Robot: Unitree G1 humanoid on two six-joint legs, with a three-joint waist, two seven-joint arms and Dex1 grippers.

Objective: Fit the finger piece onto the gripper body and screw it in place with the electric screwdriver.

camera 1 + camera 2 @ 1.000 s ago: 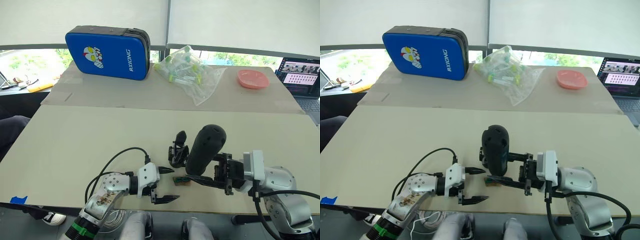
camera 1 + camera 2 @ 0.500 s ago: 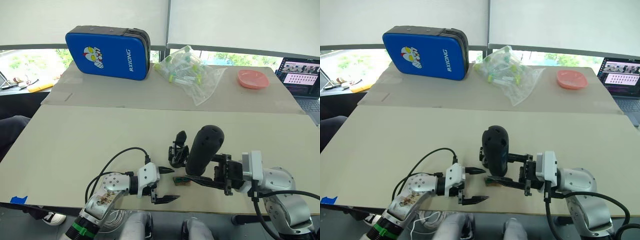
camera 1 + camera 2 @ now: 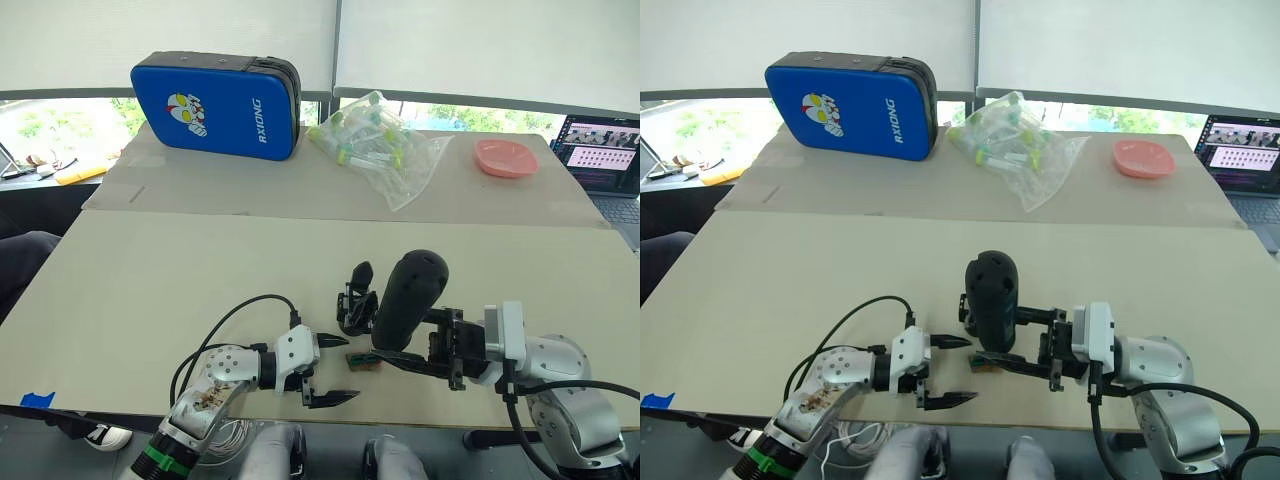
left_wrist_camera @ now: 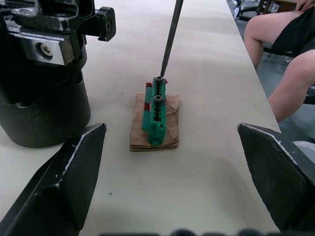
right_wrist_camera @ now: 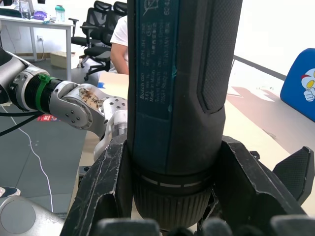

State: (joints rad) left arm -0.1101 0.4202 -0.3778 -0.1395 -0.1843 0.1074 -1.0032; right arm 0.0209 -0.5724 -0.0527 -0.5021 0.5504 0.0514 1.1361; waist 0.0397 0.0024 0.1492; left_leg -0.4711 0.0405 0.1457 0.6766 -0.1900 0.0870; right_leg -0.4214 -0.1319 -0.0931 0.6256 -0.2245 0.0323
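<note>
Right gripper (image 3: 405,345) is clamped on the electric screwdriver (image 3: 407,300), a thick matte-black cylinder held upright, its thin metal bit (image 4: 170,37) pointing down. In the left wrist view the bit tip sits right at the far screw head of the small green-and-brown rectangular block (image 4: 156,114), which lies flat on the beige table (image 3: 180,280) near the front edge. I'd judge the step in hand is picking a screw off that block, so you want the bit square on the screw head before you lift.

Left gripper (image 3: 325,372) hangs wide open and empty, just left of the block, fingers (image 4: 64,184) spread either side of it without touching. You could use it to pin the block down if it slides.

Gripper body (image 3: 352,305), the black mechanical assembly with a round base, rails and an upright finger, stands just beyond the block, close to the screwdriver; in the left wrist view its round base (image 4: 42,101) sits right beside the block. Finger piece: cannot tell where it is, whether already mounted or not.

Keep the driver vertical; any tilt will likely cam the bit off the head or tip the block. Lower slowly, don't press hard. Watch clearance to the gripper body on the way up.

Further out: a blue zip case (image 3: 215,105), a clear bag of tubes (image 3: 375,140), a pink dish (image 3: 505,157) and a laptop (image 3: 600,150) at the far side. A person's legs (image 4: 280,59) show in the left wrist view.
</note>
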